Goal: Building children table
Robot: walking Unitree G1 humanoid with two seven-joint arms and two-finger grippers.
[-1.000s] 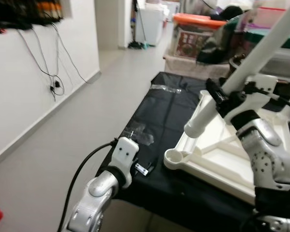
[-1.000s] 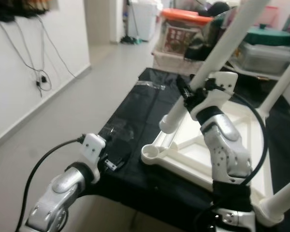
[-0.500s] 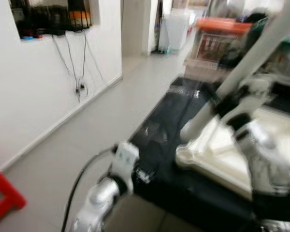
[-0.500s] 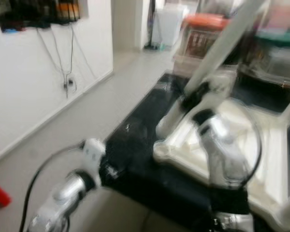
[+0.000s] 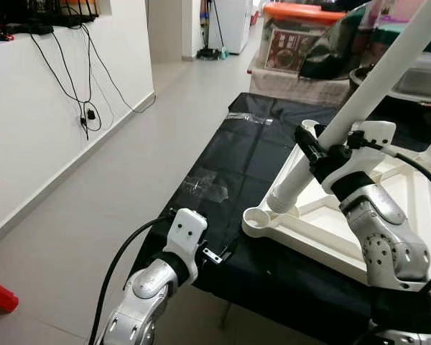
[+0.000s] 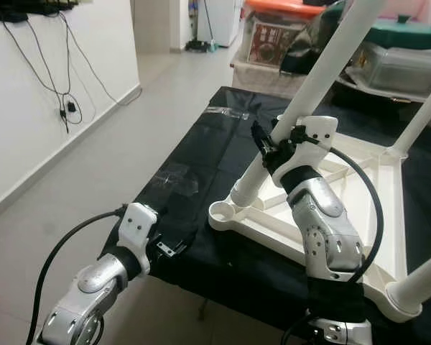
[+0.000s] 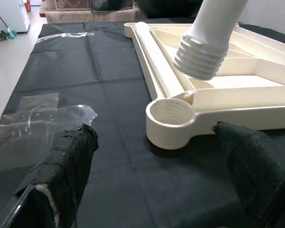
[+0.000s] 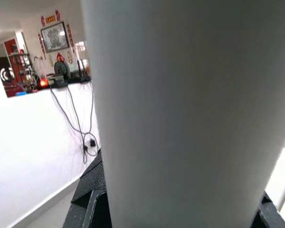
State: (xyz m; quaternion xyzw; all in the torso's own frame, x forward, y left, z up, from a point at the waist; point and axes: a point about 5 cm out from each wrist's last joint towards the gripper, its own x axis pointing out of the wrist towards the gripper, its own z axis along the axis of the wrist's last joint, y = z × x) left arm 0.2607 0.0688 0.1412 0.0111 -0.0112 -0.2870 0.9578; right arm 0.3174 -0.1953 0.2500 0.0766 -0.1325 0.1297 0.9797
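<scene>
Children's table top (image 6: 359,208), white plastic, lies upside down on a black-covered worktop (image 6: 208,144). Two legs are seen already fitted. Another leg (image 6: 312,86) is clenched in the right gripper's (image 6: 273,151) jaws, threaded end just above the empty corner socket (image 7: 170,114). The left gripper (image 7: 154,161) is held open nearby.

Black cloth (image 5: 251,154), orange-lidded bin (image 5: 296,32)
</scene>
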